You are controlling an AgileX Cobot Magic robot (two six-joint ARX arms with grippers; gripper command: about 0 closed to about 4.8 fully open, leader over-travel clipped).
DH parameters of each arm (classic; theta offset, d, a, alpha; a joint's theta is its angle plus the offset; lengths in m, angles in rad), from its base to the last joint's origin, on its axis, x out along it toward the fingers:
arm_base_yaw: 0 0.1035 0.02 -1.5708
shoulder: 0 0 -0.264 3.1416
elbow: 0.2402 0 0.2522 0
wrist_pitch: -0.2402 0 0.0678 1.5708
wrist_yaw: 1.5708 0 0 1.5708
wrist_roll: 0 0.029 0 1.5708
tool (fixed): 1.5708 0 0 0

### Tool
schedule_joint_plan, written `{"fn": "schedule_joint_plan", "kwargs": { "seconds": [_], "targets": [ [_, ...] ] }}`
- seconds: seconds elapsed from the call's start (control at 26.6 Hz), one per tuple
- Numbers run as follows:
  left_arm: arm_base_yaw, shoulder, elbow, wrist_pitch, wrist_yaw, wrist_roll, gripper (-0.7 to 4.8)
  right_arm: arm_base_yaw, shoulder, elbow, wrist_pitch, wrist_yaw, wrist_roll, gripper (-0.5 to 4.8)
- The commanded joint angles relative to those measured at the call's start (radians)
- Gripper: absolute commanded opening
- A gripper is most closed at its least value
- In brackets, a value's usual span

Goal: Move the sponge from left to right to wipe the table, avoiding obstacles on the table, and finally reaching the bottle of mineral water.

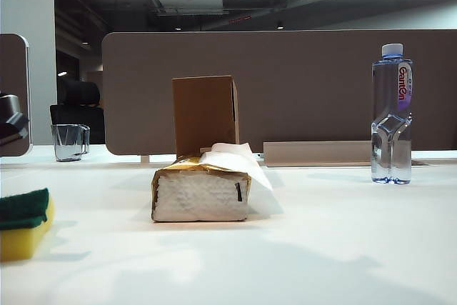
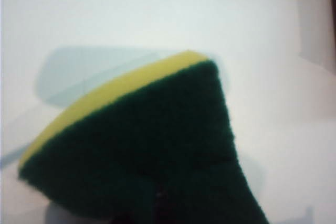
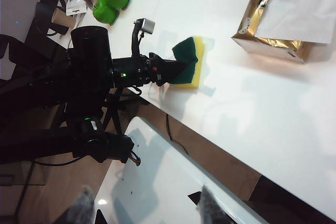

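Observation:
The sponge (image 1: 25, 223), yellow foam under a dark green layer, is at the far left of the white table (image 1: 321, 248). It fills the left wrist view (image 2: 152, 150) and hides the jaws there. In the right wrist view my left gripper (image 3: 176, 71) is shut on the sponge (image 3: 189, 61) near the table's edge. The tissue pack (image 1: 201, 194) lies mid-table with the brown cardboard box (image 1: 205, 113) behind it. At the far right stands the bottle of mineral water (image 1: 391, 116). My right gripper (image 3: 146, 208) is open and holds nothing, well off from the sponge.
A clear glass cup (image 1: 70, 141) stands at the back left. A brown partition (image 1: 300, 83) runs behind the table, with a low grey strip (image 1: 314, 153) at its foot. Green objects (image 3: 110, 2) lie on the table, beyond my left gripper. The table's edge (image 3: 220, 153) runs close by the sponge.

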Motion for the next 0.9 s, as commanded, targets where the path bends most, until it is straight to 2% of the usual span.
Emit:
{"fn": "schedule_joint_plan", "kwargs": {
  "seconds": [0.04, 0.19, 0.26, 0.41, 0.53, 0.71, 0.9],
  "targets": [
    [-0.011, 0.026, -0.045, -0.179, 0.113, -0.018, -0.06, 0.001, -0.002, 0.005, -0.007, -0.003, -0.013, 2.60],
    [-0.037, 0.026, -0.045, -0.166, 0.135, -0.043, -0.06, 0.001, -0.002, 0.005, -0.011, -0.003, -0.013, 2.60],
    [-0.087, 0.026, -0.045, -0.149, 0.134, -0.072, -0.06, 0.001, -0.002, 0.005, -0.011, -0.003, -0.013, 2.60],
    [-0.261, 0.026, -0.045, -0.041, 0.077, -0.190, -0.06, 0.001, -0.002, 0.005, -0.011, -0.003, -0.013, 2.60],
    [-0.322, 0.026, -0.045, 0.000, 0.067, -0.248, -0.06, 0.001, -0.002, 0.005, -0.012, -0.003, -0.013, 2.60],
    [-0.349, 0.058, -0.042, 0.061, 0.073, -0.288, -0.06, 0.001, -0.002, 0.005, -0.015, -0.003, -0.016, 2.60],
    [-0.414, 0.127, -0.039, 0.191, 0.082, -0.344, -0.06, 0.001, -0.003, 0.005, -0.018, -0.003, -0.016, 2.60]
  ]
}}
